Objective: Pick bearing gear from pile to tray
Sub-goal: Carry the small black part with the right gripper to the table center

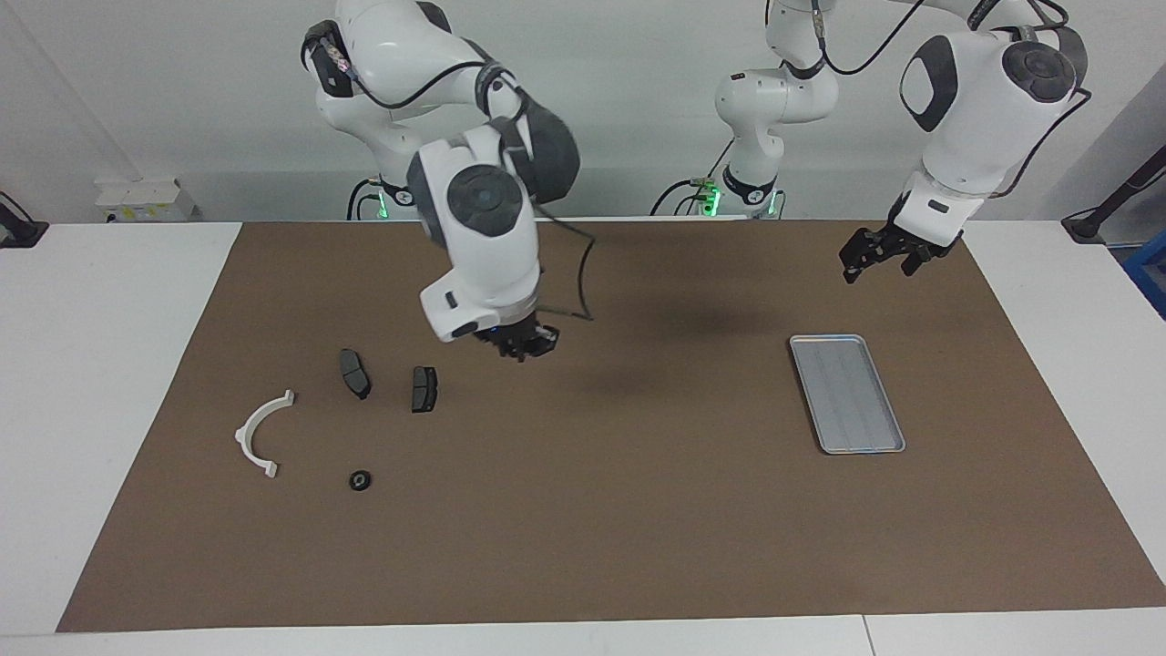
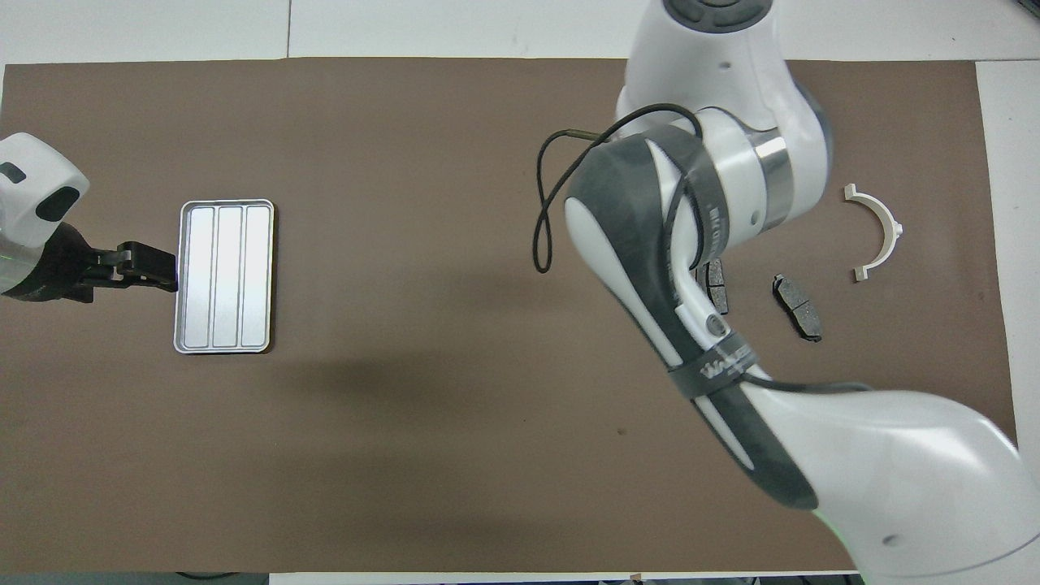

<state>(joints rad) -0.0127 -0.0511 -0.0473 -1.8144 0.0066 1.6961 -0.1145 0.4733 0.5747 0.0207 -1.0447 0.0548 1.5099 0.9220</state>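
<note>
The pile lies toward the right arm's end of the mat: a white arc [image 1: 262, 433], two dark brake pads [image 1: 355, 374] [image 1: 424, 389] and a small black round piece [image 1: 361, 480]. In the overhead view the arc [image 2: 877, 231] and one pad [image 2: 798, 296] show, the other pad [image 2: 717, 284] is half hidden by the right arm, and the round piece is hidden. My right gripper [image 1: 526, 344] hangs over bare mat beside the pads. The silver tray [image 1: 847, 392] [image 2: 225, 276] holds nothing. My left gripper [image 1: 879, 264] [image 2: 150, 268] waits open in the air by the tray.
A brown mat [image 1: 638, 510] covers most of the white table. The right arm's cable [image 2: 552, 203] loops out over the middle of the mat.
</note>
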